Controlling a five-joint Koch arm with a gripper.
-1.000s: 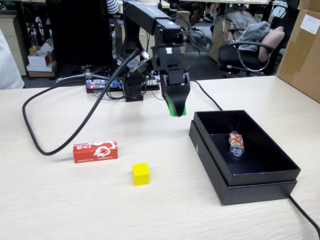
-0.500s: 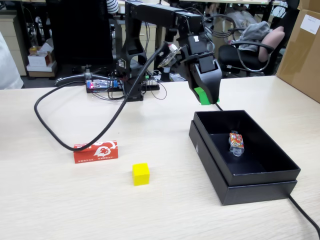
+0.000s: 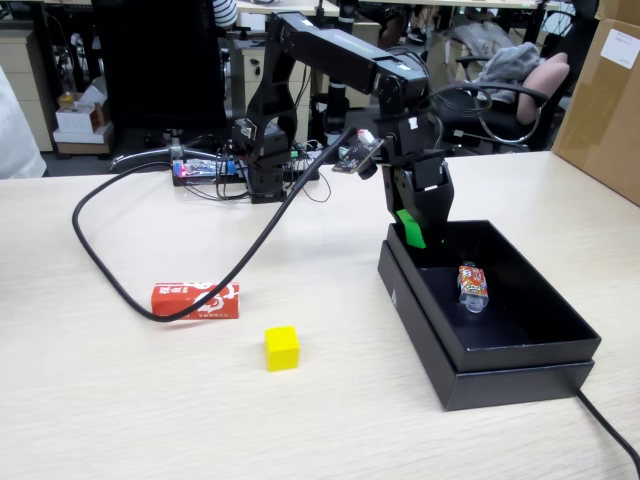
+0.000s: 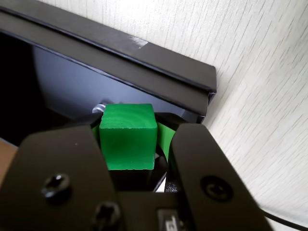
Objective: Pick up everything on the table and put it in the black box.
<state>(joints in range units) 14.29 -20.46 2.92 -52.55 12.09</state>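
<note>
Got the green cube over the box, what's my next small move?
Probably open the claw now: the green cube hangs just inside the black box's far corner, above its floor. If unsure, nudge inward first, since the wall is close.

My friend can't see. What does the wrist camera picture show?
The gripper holds a green cube between its black jaws, just above a corner of the black box. Light wood-grain table lies beyond the box.

Black arm [image 3: 340, 60], screwed black gripper [image 4: 129, 126]
</note>
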